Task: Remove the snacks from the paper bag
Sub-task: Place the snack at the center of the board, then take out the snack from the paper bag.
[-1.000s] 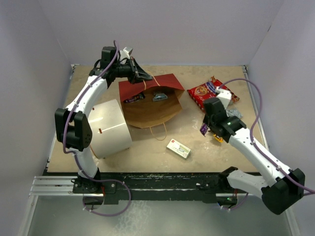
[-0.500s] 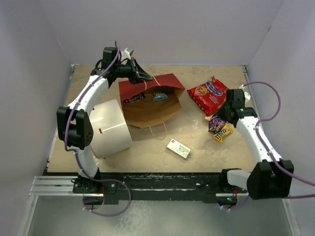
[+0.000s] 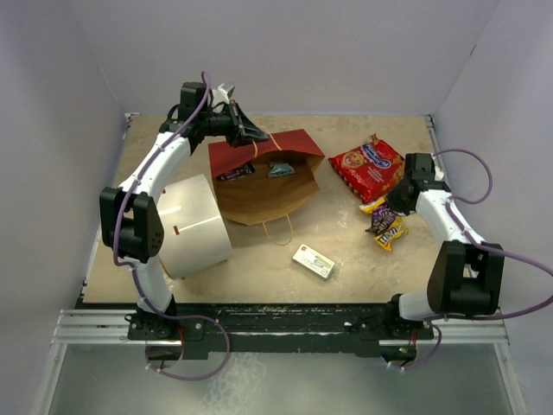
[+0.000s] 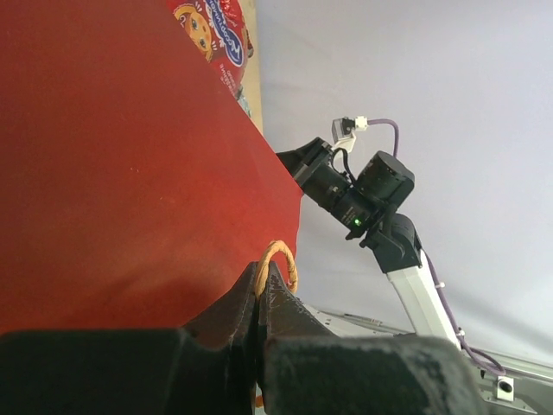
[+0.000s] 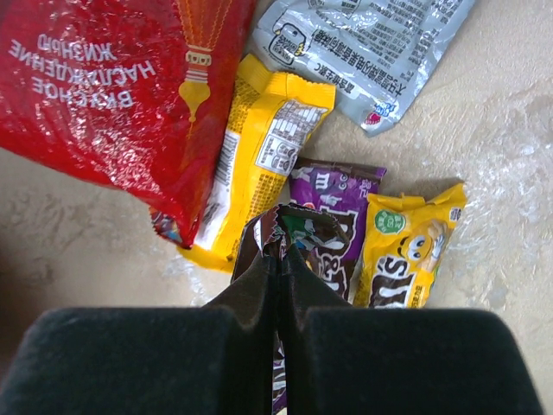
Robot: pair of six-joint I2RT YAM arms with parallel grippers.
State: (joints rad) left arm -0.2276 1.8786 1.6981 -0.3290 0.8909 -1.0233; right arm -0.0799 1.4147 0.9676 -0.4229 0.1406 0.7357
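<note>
The paper bag [image 3: 263, 186] lies on its side, red outside, brown inside, mouth facing the near edge. Two small packets [image 3: 235, 173] [image 3: 280, 169] lie inside it. My left gripper [image 3: 253, 135] is shut on the bag's twisted handle [image 4: 278, 256] at the far rim, against the red paper [image 4: 112, 156]. My right gripper [image 3: 390, 206] is shut on a dark brown candy packet [image 5: 289, 226] just above a pile: a purple pack [image 5: 339, 207], yellow packs [image 5: 413, 251] [image 5: 259, 156], a pale blue wrapper [image 5: 363, 43] and the red cookie bag [image 3: 367, 164].
A big white cylinder [image 3: 194, 225] lies at the left, next to the bag. A small flat white-and-green box [image 3: 313, 260] lies near the front middle. The table's right edge runs close behind the snack pile.
My right arm has folded back towards the right wall, and its gripper has moved a little right over the candy pile with the brown packet. The left arm and bag have not moved.
</note>
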